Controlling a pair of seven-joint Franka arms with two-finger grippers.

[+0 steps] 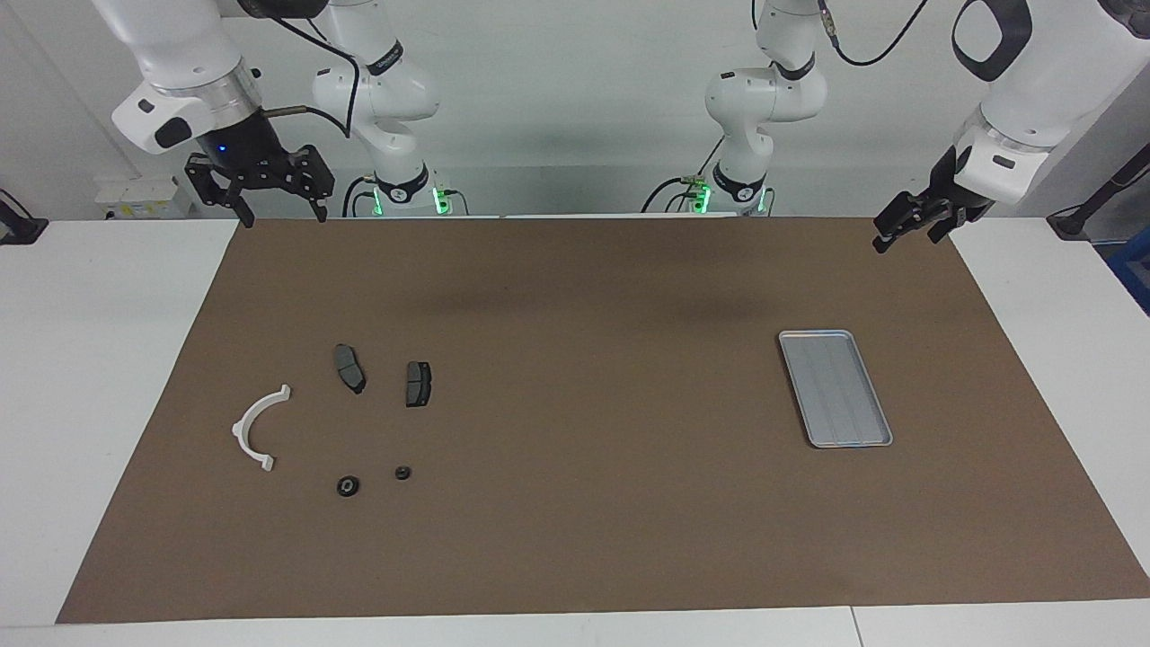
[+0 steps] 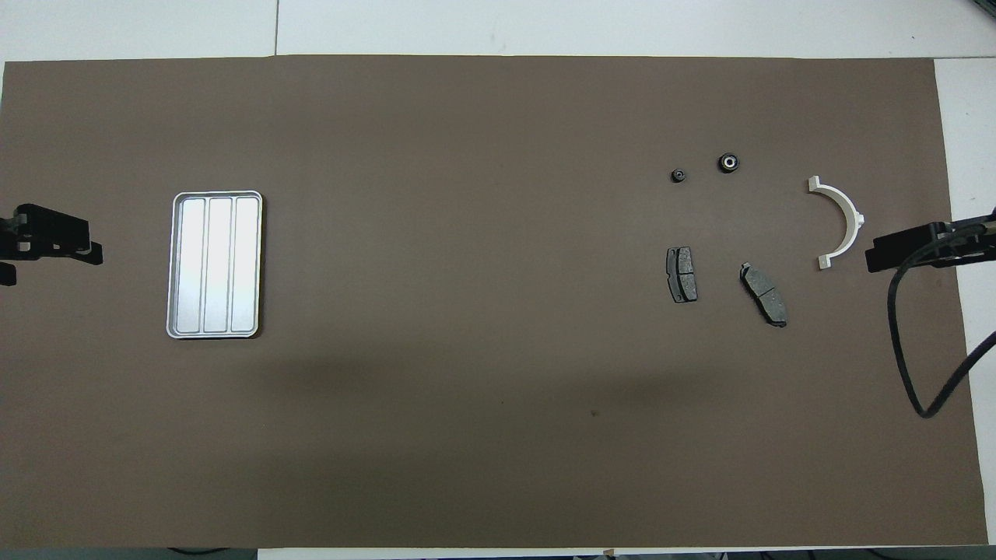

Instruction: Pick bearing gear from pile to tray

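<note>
The pile lies toward the right arm's end of the table: a white half-ring bracket (image 1: 256,429), two dark grey brake pads (image 1: 349,367) (image 1: 418,383), and two small black round pieces, a larger one with a pale centre (image 1: 349,486) (image 2: 728,162) and a smaller one (image 1: 402,472) (image 2: 678,176). I cannot tell which of them is the bearing gear. The silver tray (image 1: 835,387) (image 2: 215,264) lies toward the left arm's end with nothing in it. My right gripper (image 1: 282,216) hangs open and empty over the middle of the mat's edge at its own end. My left gripper (image 1: 906,235) hangs open and empty over the middle of the mat's edge at its own end.
A brown mat (image 1: 575,539) covers most of the white table (image 1: 90,359). A black cable (image 2: 906,350) loops down from the right arm over the mat's edge.
</note>
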